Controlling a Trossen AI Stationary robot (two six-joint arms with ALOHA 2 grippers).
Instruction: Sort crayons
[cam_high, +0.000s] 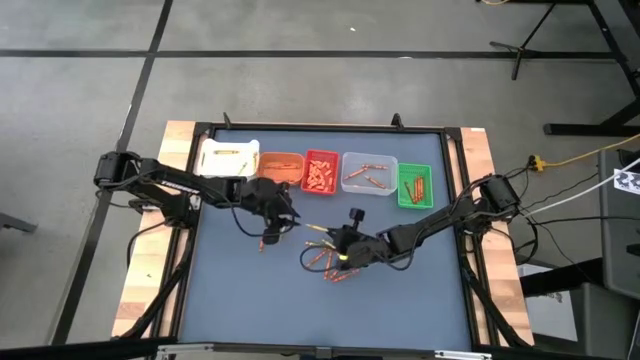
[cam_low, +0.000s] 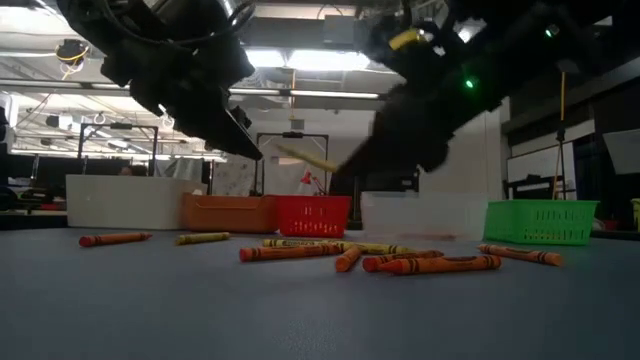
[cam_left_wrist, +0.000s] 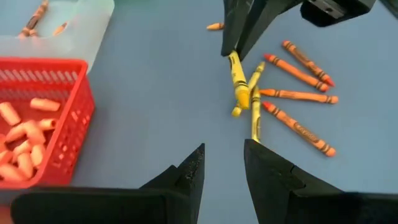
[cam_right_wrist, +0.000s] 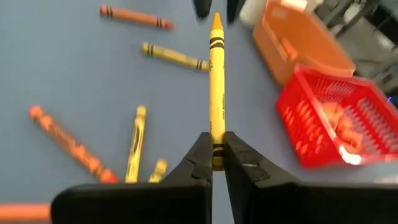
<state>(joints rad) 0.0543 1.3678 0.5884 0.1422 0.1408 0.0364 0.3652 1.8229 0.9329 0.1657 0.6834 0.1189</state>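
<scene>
My right gripper (cam_right_wrist: 216, 152) is shut on a yellow crayon (cam_right_wrist: 216, 81) above the middle of the table; it also shows in the high view (cam_high: 340, 240). Several orange-red and yellowish crayons (cam_high: 328, 265) lie flat on the blue mat below and beside it. Two more (cam_low: 115, 239) lie farther left. My left gripper (cam_left_wrist: 224, 158) is open and empty, hovering just left of the right gripper (cam_high: 283, 215) and facing the held crayon (cam_left_wrist: 236, 84). A row of small bins stands along the far side. My right gripper pinches the yellow crayon's blunt end (cam_right_wrist: 216, 144) between its two fingers. The fingers slant down from the table's right and the crayon runs on in line with them, its tip (cam_right_wrist: 216, 22) pointing toward the left gripper. The crayon (cam_low: 305, 157) is lifted clear of the mat, tilted.
Along the far side stand the white bin (cam_high: 228, 158), orange bin (cam_high: 280, 165), red bin (cam_high: 320, 172) with several orange pieces, clear bin (cam_high: 368, 172) and green bin (cam_high: 415, 186). Bare blue mat (cam_high: 250, 300) lies toward the near edge.
</scene>
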